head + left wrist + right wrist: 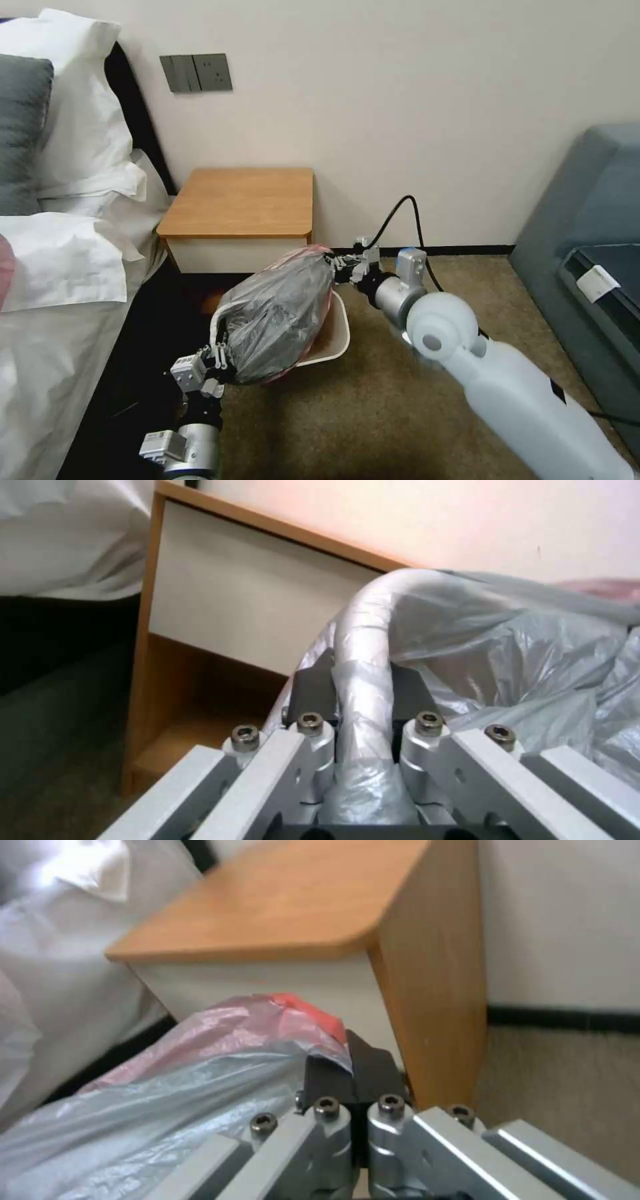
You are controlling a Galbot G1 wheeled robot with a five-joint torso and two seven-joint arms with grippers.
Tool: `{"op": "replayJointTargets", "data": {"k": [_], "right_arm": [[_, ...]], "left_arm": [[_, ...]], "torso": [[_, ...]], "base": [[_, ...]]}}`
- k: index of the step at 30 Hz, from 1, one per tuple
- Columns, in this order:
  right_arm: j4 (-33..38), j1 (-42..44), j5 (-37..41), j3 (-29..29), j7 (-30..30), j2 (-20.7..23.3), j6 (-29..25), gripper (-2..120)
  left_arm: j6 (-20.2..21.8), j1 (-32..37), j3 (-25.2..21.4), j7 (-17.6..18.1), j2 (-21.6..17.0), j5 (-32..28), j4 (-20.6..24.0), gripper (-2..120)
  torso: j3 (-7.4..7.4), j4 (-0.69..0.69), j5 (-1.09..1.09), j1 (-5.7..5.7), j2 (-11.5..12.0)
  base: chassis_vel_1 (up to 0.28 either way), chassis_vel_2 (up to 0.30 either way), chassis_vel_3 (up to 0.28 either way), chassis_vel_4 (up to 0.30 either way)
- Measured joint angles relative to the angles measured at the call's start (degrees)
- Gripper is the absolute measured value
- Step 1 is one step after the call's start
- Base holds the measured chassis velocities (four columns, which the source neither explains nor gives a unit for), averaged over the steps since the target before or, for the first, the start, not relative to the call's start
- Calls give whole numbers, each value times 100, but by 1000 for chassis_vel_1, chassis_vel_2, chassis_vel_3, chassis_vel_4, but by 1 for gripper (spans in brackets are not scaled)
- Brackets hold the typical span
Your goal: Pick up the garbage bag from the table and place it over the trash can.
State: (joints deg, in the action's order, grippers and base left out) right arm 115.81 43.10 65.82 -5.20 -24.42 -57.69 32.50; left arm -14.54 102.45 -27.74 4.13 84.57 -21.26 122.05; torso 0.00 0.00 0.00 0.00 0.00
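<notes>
The garbage bag [283, 313] is held stretched over the trash can [340, 333] (left gripper [217, 357] clamping bag and rim, right gripper [337, 265] pinching film).

Right arm: glossy white moulded shell with a round grey-capped joint, silver cylindrical wrist, looping black cable. Silver-linked, black-padded right tool [341, 267] and left tool [217, 357]: bare aluminium linkage bars, dark socket-head screws, flat black finger pads [373, 1072]. Left wrist: silver cylinder.

Soft, even indoor light fills the room, with deep shadow between the bed [60, 347] and the table [240, 200]. Both wrist views are slightly blurred; the garbage bag [280, 313] glints faintly.
</notes>
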Motion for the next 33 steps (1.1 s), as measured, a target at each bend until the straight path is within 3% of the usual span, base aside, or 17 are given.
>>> {"op": "replayJointTargets", "data": {"k": [7,16,17,25,33], "right_arm": [[-45,-77,600,231,-383,-9,535,2],[57,120,1620,751,-962,88,957,39],[57,120,1620,751,-962,88,957,39],[-7,256,1633,854,-1152,98,962,72],[45,415,1679,940,-1151,126,954,95]], "left_arm": [[-7,-42,-37,-75,4,-292,42,9],[167,-140,-183,-85,12,-767,68,9],[167,-140,-183,-85,12,-767,68,9],[221,-199,-172,-84,22,-829,68,9],[283,-217,-215,-73,33,-991,78,9]], "torso": [[0,0,0,0,0],[0,-1,0,0,0],[0,-1,0,0,0],[0,0,0,0,0],[0,0,0,0,0]], "base": [[0,0,0,0],[0,0,0,0],[0,0,0,0],[0,0,0,0],[0,0,0,0]]}}
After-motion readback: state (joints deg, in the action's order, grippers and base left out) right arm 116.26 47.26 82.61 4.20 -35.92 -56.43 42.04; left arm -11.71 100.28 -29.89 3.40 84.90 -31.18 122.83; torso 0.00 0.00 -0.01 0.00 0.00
